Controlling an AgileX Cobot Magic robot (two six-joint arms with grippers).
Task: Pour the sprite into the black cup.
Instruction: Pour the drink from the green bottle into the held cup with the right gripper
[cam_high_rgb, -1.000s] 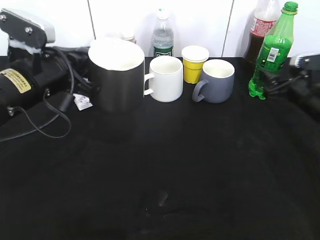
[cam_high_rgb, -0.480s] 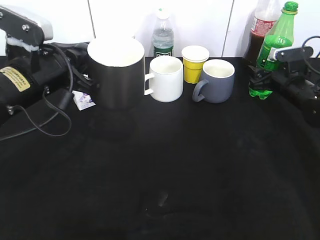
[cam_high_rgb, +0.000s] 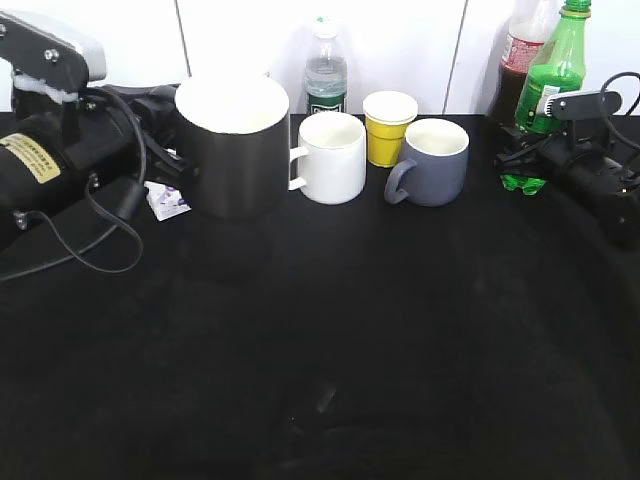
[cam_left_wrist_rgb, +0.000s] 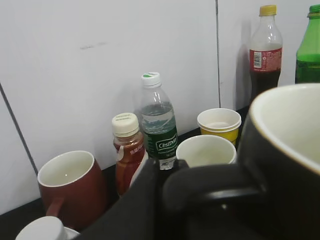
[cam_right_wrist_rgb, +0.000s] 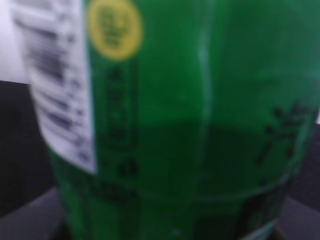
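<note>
The black cup (cam_high_rgb: 232, 160), with a white interior, hangs a little above the black table, held by its handle (cam_left_wrist_rgb: 220, 186) in my shut left gripper (cam_high_rgb: 172, 160). In the left wrist view the cup (cam_left_wrist_rgb: 290, 165) fills the right side and the dark jaw (cam_left_wrist_rgb: 162, 200) is against the handle. The sprite (cam_high_rgb: 552, 75) stands upright at the far right. My right gripper (cam_high_rgb: 530, 152) is closed round its lower body. In the right wrist view the green bottle (cam_right_wrist_rgb: 175, 130) fills the frame, blurred, and the jaws are hidden.
A white mug (cam_high_rgb: 335, 157), a yellow paper cup (cam_high_rgb: 388, 127) and a grey mug (cam_high_rgb: 437, 160) stand in a row at the back. A water bottle (cam_high_rgb: 326, 72) and a dark-red soda bottle (cam_high_rgb: 515, 65) stand by the wall. A dark-red mug (cam_left_wrist_rgb: 70, 187) and a small brown bottle (cam_left_wrist_rgb: 128, 150) are behind the cup.
The right gripper moved in onto the sprite and closed round it. The left gripper lifted the black cup a little, then held still.
</note>
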